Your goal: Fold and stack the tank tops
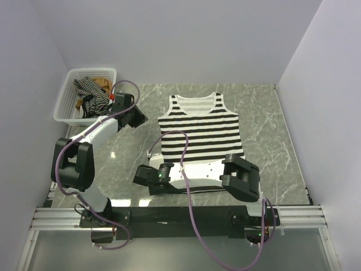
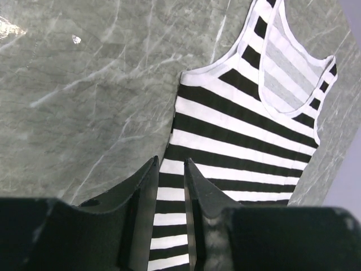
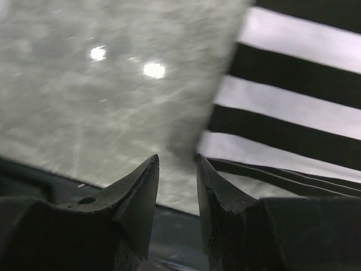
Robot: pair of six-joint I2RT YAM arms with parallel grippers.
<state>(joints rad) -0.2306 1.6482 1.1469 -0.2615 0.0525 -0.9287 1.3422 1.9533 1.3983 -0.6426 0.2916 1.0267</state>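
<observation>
While the grey marble table [image 1: 271,147] fills most of the scene, the work sits at its middle. The black-and-white striped tank top [image 1: 200,130] lies flat there, neck to the far side and hem to the near side, with no fold in it yet. The white mesh basket [image 1: 90,70] stands at the far left corner, well apart from it. It holds the thin dark striped top [image 1: 90,93] and the tan-brown top [image 1: 103,83] in a loose heap, so both are yet to be done. The left gripper [image 2: 171,164] hovers near the spread top's left edge, about level with the armhole, fingers parted by a narrow gap with nothing between them. The right gripper [image 3: 177,165], reaching across from the right, sits low by the near left hem corner. It is likewise slightly spread and empty, astride the cloth's edge rather than beside it. The step in hand looks like the first fold, the left side carried over toward the right. To do it well, each claw should come down right on the edge and take both layers of cloth in one pinch. The two should then lift only a little and travel across at the same pace, so the edge stays straight. Lay it down with the stripes matching, then let go.
</observation>
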